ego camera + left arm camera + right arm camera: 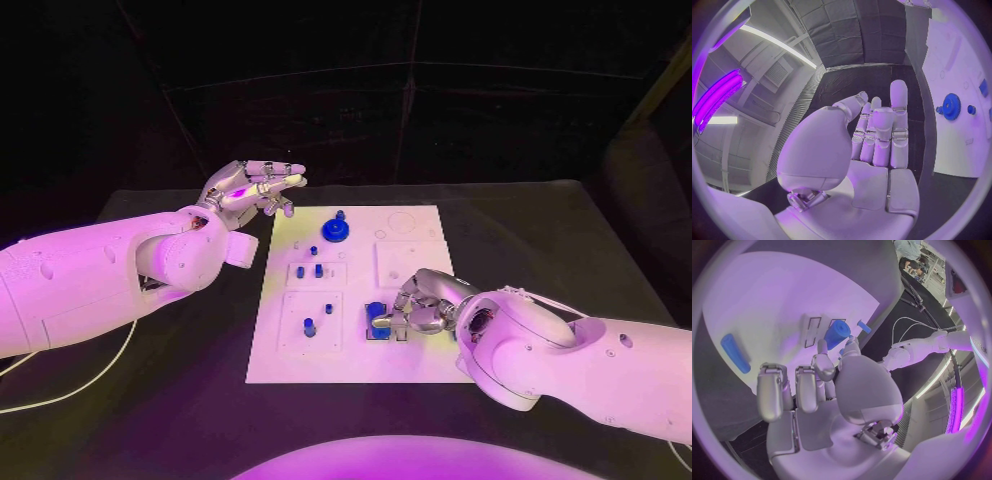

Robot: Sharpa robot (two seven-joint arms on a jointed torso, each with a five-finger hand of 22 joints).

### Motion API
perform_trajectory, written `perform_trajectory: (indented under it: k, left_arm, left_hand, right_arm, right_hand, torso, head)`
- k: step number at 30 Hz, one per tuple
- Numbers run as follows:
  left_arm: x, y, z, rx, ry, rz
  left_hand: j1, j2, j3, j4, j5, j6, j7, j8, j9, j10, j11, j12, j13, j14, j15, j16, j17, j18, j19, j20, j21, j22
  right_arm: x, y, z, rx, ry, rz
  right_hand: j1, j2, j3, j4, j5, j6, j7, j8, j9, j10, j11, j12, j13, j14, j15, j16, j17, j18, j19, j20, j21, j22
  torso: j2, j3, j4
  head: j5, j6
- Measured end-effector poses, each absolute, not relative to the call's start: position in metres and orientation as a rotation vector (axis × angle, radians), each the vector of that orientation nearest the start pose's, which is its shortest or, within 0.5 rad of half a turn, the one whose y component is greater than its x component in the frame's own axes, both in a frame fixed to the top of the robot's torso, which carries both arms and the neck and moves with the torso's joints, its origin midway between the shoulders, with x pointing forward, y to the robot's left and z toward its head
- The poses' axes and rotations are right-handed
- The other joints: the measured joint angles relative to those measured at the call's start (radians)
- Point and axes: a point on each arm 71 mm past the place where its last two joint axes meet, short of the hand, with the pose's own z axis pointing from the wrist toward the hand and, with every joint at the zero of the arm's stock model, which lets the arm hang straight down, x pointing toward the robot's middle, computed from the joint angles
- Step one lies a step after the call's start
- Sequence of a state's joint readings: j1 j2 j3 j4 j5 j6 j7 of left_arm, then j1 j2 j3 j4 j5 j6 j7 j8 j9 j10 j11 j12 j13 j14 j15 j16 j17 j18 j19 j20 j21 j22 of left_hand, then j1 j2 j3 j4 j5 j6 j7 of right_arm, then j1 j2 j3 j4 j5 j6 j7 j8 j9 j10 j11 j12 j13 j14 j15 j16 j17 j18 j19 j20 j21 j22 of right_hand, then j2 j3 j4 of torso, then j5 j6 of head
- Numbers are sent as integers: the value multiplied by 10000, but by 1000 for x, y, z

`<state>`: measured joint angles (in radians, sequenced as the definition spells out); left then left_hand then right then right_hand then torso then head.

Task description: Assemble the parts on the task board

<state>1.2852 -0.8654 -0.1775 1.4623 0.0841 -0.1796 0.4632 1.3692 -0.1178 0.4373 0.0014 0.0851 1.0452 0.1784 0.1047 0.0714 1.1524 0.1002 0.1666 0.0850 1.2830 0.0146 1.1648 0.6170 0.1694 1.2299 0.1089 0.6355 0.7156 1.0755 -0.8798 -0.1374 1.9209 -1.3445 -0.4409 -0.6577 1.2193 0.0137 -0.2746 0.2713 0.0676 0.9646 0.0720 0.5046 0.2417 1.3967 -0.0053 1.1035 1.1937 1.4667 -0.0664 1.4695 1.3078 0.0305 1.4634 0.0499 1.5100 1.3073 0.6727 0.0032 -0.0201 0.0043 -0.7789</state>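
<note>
Pinching blue cylinder (378, 318) over task board (411, 262) near edge, right hand (414, 305) mid-placement. Left hand (254, 187) holds nothing, fingers apart, off board's far corner. Blue gear (335, 229) seated; several parts apparently left.

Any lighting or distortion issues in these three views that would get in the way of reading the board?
Head view: purple light washes the task board, arms and table; the background is black, yet the blue gear reads clearly. Left wrist view: fisheye bends the board edge; bright strip lamps glare beside the left hand. Right wrist view: the right hand blocks much of the curved board.
</note>
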Motion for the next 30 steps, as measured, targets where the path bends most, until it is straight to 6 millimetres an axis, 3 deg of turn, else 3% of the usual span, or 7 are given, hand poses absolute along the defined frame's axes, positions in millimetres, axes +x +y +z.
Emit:
perform_trajectory:
  k: [10,21,23,30]
  left_arm:
    - [496,238,-186,-11206,14270,-15912]
    - [496,238,-186,-11213,14277,-15909]
    - [496,238,-186,-11214,14280,-15910]
    - [496,238,-186,-11219,14285,-15906]
  left_hand:
    - [0,0,0,0,0,0,0,0,0,0,0,0,0,0,0,0,0,-1,0,0,0,1]
    - [0,0,0,0,0,0,0,0,0,0,0,0,0,0,0,0,0,0,0,0,0,-5]
    - [0,0,0,0,0,0,0,0,0,0,0,0,0,0,0,0,0,-1,0,0,0,-7]
    - [0,0,0,0,0,0,0,0,0,0,0,0,0,0,0,0,0,0,0,0,0,-6]
  right_arm:
    - [361,-146,-237,2077,19912,5914]
    - [367,-143,-241,2016,19899,5850]
    - [369,-142,-242,1999,19937,5814]
    - [369,-137,-244,1862,20094,5822]
  right_hand:
    - [892,102,191,-190,681,0,0,63,71,0,0,0,106,0,0,0,-1,0,0,0,0,0]
    - [1041,253,217,-217,859,0,0,106,96,0,1,66,190,0,1,0,-2,1,0,0,0,0]
    - [1170,382,266,-266,928,0,0,106,107,0,1,66,189,0,1,0,-2,0,0,0,0,0]
    - [1456,379,263,-433,929,0,0,106,119,0,1,66,194,0,1,0,-3,0,0,0,0,0]
  torso:
    - [-5,-5,-12]
    - [3,-12,12]
    - [6,-12,12]
    - [6,-12,12]
  head:
    - [3,-4]
    - [-7,18]
    - [-7,7]
    - [16,-18]
